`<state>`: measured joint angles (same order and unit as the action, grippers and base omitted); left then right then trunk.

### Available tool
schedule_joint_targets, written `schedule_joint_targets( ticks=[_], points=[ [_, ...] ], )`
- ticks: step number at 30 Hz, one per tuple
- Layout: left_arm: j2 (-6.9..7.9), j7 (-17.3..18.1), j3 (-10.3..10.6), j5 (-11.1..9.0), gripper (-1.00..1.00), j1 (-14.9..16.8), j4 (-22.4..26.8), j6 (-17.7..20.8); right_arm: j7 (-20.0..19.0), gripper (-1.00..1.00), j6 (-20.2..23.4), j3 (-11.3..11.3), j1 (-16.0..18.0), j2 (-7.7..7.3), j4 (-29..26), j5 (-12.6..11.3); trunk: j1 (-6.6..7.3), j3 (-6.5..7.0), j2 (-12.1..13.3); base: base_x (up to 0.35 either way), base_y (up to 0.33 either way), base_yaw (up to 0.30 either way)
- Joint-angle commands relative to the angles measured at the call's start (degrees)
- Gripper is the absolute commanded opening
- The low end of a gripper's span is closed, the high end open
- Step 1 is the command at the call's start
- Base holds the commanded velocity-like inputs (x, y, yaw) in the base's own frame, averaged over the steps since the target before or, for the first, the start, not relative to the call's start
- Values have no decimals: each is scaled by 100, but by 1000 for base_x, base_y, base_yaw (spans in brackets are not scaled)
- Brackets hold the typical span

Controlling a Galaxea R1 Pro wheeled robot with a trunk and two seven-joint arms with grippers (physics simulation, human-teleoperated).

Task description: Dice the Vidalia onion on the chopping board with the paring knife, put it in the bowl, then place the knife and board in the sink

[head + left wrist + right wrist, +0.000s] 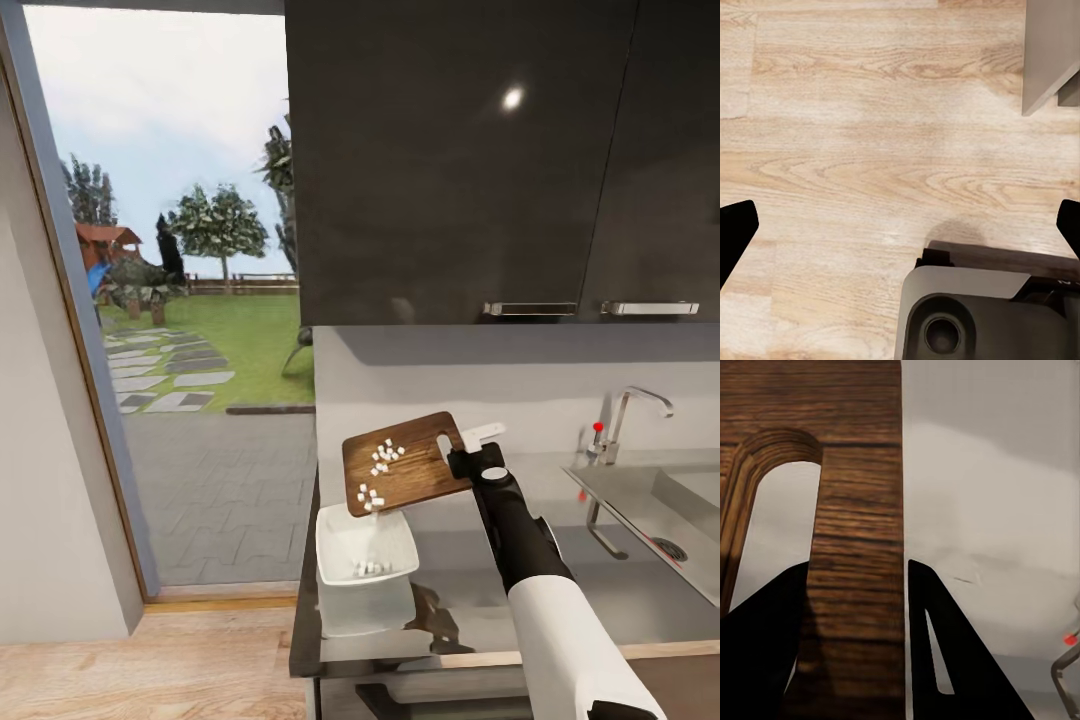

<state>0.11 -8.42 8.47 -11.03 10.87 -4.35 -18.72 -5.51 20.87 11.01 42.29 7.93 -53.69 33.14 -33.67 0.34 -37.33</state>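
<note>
Right tool [462, 449] is clamping the chopping board [405, 463] at its slotted end — tilting it above the bowl [364, 560], diced onion [385, 455] sliding bowlward; left tool [900, 225] is gaping apart over floor.

We count one chopping board [405, 463], one bowl [365, 557] and one sink [650, 505] with one tap [630, 415]. Diced onion [385, 455]: two clusters on the board, a few cubes in the bowl; exact count unreadable. Overhead, two cabinet handles [530, 308].
</note>
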Motion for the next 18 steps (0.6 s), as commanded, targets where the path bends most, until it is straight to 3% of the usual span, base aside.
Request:
schedule_joint_targets(
  ticks=[1, 18],
  points=[
    [-2, -2, 49, -48, 100, 5, -22, -36, -55, -100, 9, 24, 2, 7, -10, 61, -2, -1, -3, 0, 0, 0],
    [-2, -2, 49, -48, 100, 6, -22, -37, -82, -100, -242, 24, 3, 7, -10, 61, -2, -1, -3, 0, 0, 0]
  ],
)
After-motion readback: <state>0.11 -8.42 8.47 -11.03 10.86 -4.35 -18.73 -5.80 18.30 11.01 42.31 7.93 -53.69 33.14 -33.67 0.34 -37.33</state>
